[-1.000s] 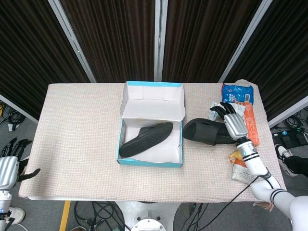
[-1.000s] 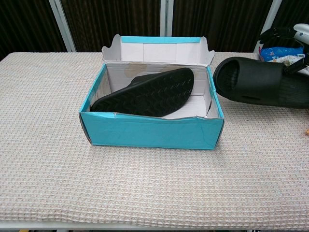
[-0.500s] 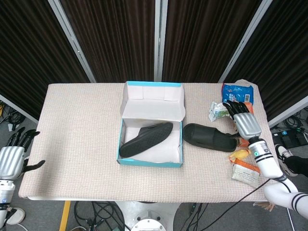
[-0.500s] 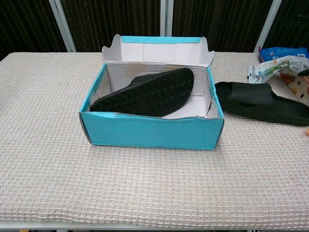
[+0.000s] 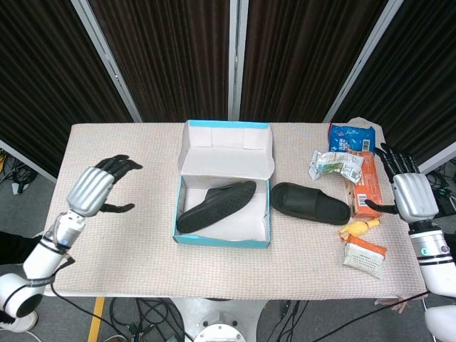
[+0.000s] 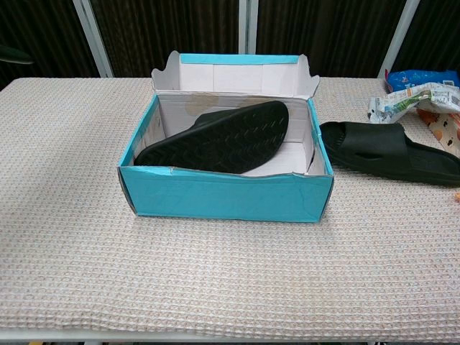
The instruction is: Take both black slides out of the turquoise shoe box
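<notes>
One slide (image 5: 311,203) sits on the table right of the box (image 5: 222,237); the other (image 5: 216,206) leans sole-up inside. Both our hands, left (image 5: 92,188) and right (image 5: 412,196), are spread and empty. It looks light, rubbery; we'd grip its raised edge.

On my surface (image 5: 121,235), which has a beige woven cloth, I see some snack packets near its right edge. A blue packet (image 5: 350,133) lies at the far corner. Just in front of it are a crumpled wrapper (image 5: 329,164) and an orange packet (image 5: 366,183). Nearer to the front edge lies a pale packet (image 5: 364,256).
</notes>
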Action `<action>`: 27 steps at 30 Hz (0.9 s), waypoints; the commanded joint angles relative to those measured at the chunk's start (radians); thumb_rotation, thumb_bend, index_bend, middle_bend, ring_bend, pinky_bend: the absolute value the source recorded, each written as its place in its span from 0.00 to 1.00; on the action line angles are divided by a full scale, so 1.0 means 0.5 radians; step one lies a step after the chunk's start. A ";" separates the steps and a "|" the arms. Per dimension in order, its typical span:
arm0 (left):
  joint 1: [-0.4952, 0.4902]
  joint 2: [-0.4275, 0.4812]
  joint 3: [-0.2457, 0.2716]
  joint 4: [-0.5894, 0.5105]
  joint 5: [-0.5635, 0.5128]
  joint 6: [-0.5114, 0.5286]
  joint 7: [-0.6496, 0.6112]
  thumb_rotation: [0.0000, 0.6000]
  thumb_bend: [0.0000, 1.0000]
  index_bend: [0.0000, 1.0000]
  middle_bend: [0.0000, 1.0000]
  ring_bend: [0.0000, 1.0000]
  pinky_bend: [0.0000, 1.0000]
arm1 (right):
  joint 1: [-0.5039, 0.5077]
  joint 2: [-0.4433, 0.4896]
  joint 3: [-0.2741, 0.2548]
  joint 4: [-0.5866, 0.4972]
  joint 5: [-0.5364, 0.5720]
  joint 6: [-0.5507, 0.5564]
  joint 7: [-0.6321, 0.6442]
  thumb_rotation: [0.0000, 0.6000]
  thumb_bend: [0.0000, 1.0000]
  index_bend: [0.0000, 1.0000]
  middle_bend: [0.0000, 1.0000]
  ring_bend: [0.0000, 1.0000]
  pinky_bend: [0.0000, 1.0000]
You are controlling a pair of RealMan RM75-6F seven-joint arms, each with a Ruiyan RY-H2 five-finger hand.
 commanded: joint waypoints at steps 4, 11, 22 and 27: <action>-0.380 -0.248 -0.088 -0.039 -0.319 -0.459 0.175 1.00 0.03 0.24 0.25 0.17 0.30 | -0.032 0.004 -0.012 0.010 -0.020 0.000 0.025 1.00 0.00 0.00 0.00 0.00 0.00; -0.490 -0.452 -0.080 -0.079 -0.552 -0.514 0.371 1.00 0.03 0.24 0.25 0.17 0.32 | -0.035 -0.025 -0.006 0.045 -0.046 -0.012 0.057 1.00 0.00 0.00 0.00 0.00 0.00; -0.631 -0.703 -0.033 0.039 -1.174 -0.567 0.761 1.00 0.03 0.24 0.25 0.22 0.40 | -0.037 -0.054 0.002 0.098 -0.055 -0.047 0.100 1.00 0.00 0.00 0.00 0.00 0.00; -0.667 -0.787 -0.012 0.064 -1.363 -0.499 0.895 1.00 0.03 0.24 0.25 0.23 0.42 | -0.040 -0.056 0.009 0.115 -0.060 -0.051 0.126 1.00 0.00 0.00 0.00 0.00 0.00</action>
